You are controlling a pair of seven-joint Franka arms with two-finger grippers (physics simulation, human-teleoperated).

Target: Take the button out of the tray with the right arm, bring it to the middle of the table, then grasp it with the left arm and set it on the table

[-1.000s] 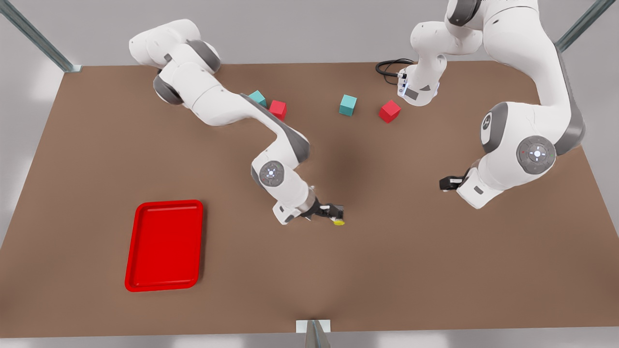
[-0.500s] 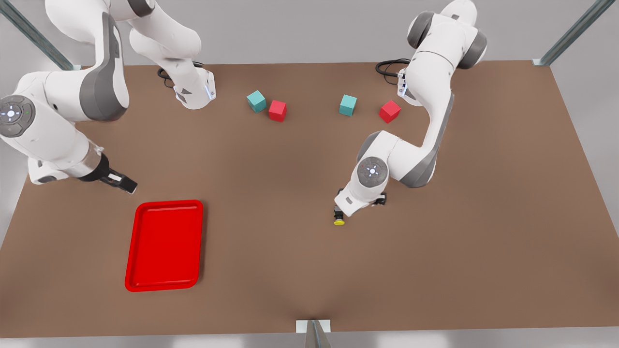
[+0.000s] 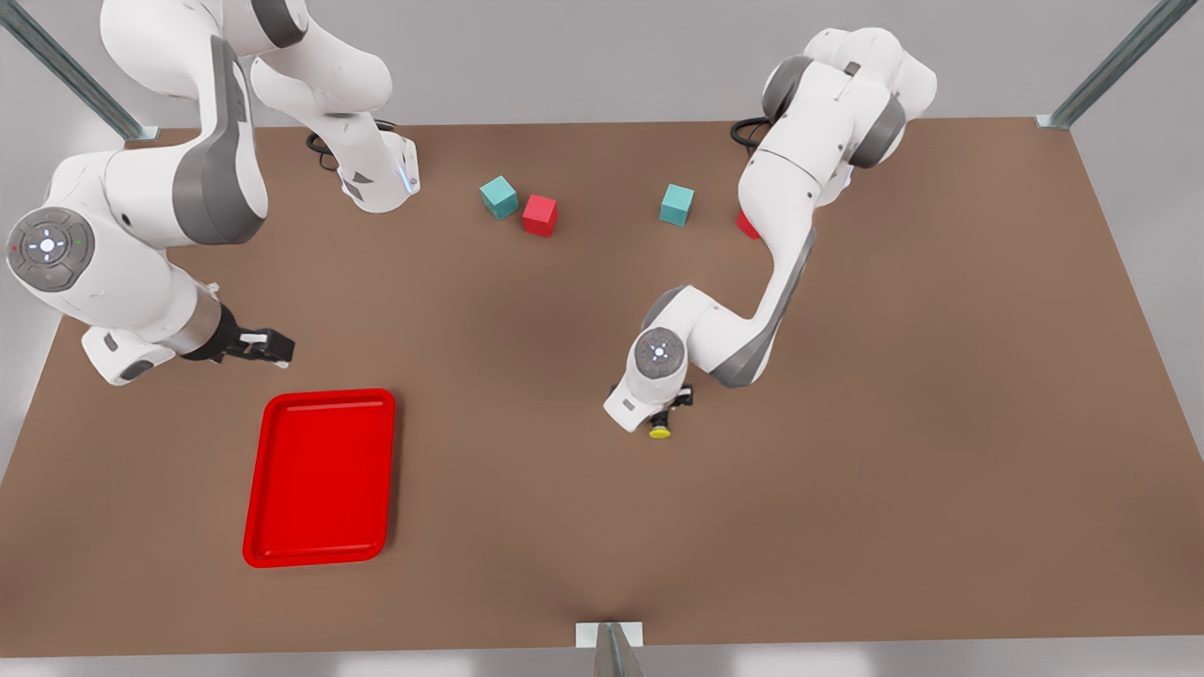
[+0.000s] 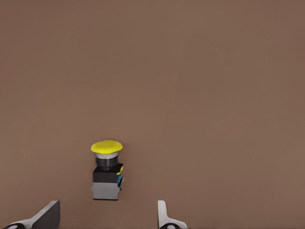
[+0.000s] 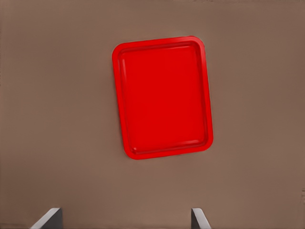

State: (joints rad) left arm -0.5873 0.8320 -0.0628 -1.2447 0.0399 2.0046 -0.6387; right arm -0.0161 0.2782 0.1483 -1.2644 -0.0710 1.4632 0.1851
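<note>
The button (image 3: 660, 432) lies on the brown table (image 3: 894, 489) near its middle, its yellow cap toward the front edge. In the left wrist view the button (image 4: 107, 171) sits just ahead of my left gripper (image 4: 107, 217), whose fingers stand open and apart from it. In the front view my left gripper (image 3: 661, 412) hangs right over the button, mostly hidden under its wrist. The red tray (image 3: 320, 480) lies at the front view's left with nothing in it. My right gripper (image 3: 268, 346) hovers open just behind the tray (image 5: 162, 95), holding nothing.
Two teal cubes (image 3: 499, 196) (image 3: 676, 204) and a red cube (image 3: 540, 214) stand at the back of the table. Another red cube (image 3: 746, 226) is partly hidden behind the left arm. A black cable lies by that arm's base.
The right arm let go of the button at the middle and pulled back to behind the tray. The left arm swung in over the button and has since settled closer. The button stayed put.
</note>
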